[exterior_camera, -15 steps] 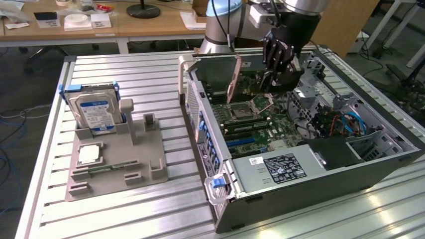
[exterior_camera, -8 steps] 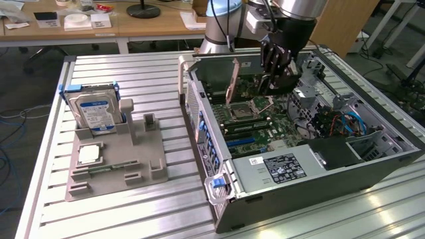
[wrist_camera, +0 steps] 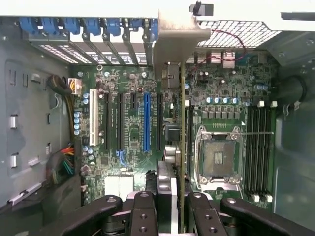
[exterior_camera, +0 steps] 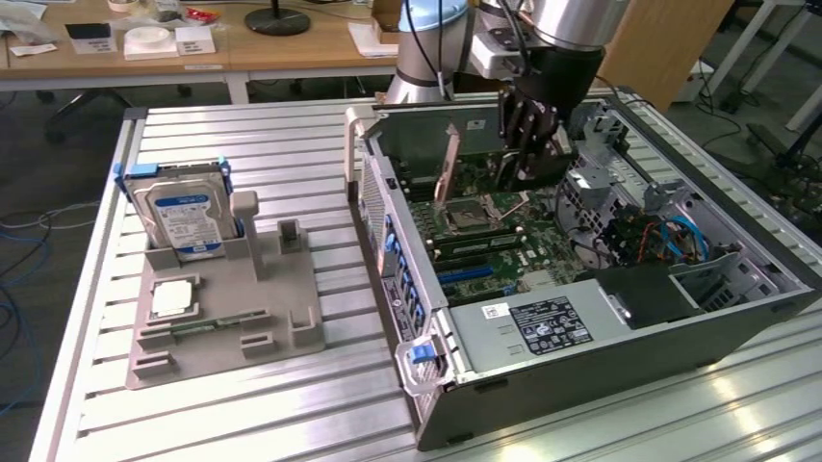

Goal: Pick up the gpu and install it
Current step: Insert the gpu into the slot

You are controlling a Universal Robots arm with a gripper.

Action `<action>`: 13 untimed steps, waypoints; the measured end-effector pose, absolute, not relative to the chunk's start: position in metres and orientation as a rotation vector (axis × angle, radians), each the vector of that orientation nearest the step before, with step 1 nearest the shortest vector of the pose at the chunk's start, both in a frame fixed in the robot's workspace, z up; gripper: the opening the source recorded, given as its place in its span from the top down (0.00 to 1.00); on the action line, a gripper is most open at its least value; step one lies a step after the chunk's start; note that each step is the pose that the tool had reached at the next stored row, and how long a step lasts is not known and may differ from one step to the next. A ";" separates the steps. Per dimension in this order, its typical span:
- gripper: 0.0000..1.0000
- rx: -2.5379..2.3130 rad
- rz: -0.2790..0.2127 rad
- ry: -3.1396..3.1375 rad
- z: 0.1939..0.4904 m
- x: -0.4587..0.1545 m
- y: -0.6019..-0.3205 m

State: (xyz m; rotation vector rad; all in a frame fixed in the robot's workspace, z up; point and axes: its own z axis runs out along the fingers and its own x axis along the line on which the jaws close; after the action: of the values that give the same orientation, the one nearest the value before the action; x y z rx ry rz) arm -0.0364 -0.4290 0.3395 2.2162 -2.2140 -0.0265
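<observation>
Slotted metal worktop [exterior_camera: 295,144] carrying an open computer case [exterior_camera: 719,322]. My jaws are clenched on the gpu [wrist_camera: 182,123], held edge-on over the motherboard [wrist_camera: 129,129], between the blue slot [wrist_camera: 146,123] and the CPU socket [wrist_camera: 216,160]; its metal bracket [wrist_camera: 177,37] points toward the case's slotted rear wall. At the exterior view's left, a grey fixture [exterior_camera: 218,318] holds a hard drive [exterior_camera: 187,221] upright.

Partly hidden
Your end effector [wrist_camera: 170,199] runs off the picture's edge; its fingers [wrist_camera: 142,214] cover the gpu's [wrist_camera: 176,37] held end.
</observation>
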 end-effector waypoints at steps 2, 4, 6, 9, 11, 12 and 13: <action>0.72 2.217 -0.027 -2.214 0.336 -0.037 -0.429; 0.72 2.217 -0.027 -2.214 0.333 -0.037 -0.429; 0.72 2.217 -0.027 -2.214 0.330 -0.038 -0.430; 0.72 2.217 -0.027 -2.214 0.327 -0.038 -0.430; 0.72 2.217 -0.027 -2.214 0.327 -0.038 -0.430; 0.72 2.217 -0.027 -2.214 0.327 -0.038 -0.430; 0.72 2.217 -0.027 -2.214 0.327 -0.038 -0.430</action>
State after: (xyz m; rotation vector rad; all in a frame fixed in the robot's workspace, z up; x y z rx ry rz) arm -0.0378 -0.4297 0.3272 2.2168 -2.2144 -0.0272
